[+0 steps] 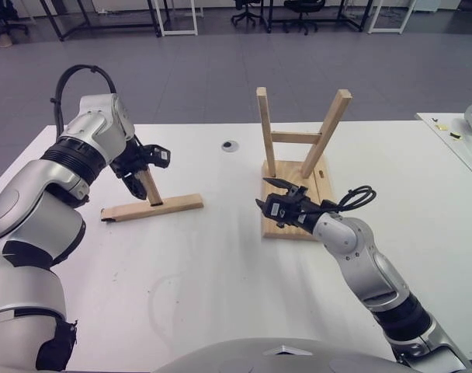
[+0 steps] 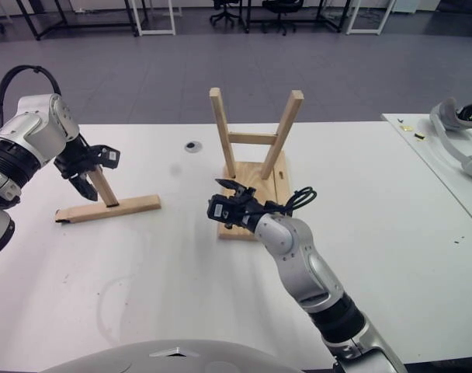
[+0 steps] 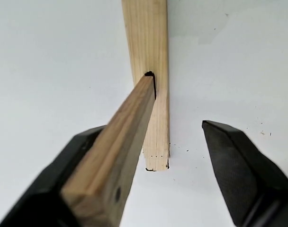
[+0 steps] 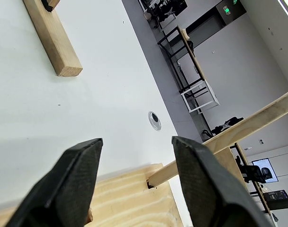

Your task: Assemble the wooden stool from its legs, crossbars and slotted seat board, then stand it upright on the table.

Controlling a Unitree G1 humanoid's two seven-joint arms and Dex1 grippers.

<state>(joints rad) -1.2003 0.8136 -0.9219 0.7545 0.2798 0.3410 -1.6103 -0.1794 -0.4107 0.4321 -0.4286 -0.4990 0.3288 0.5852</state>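
The slotted seat board [image 1: 296,203] lies flat on the white table, with two legs [image 1: 265,132] standing up from it and a crossbar [image 1: 296,137] joining them. My right gripper [image 1: 263,193] is open at the board's near left edge, holding nothing; the right wrist view has the board [image 4: 130,198] just below its fingers [image 4: 77,184]. To the left a third leg [image 1: 154,208] lies on the table with a crossbar [image 1: 150,186] rising from its slot. My left gripper [image 1: 145,171] is open around that crossbar's upper end [image 3: 120,151], with one finger against it and the other finger [image 3: 238,165] apart.
A round cable hole [image 1: 230,145] sits in the table behind the parts. A headset [image 2: 463,132] rests on a second table at the right. The near half of the white table [image 1: 220,295] is bare. Metal frames and chairs stand far behind.
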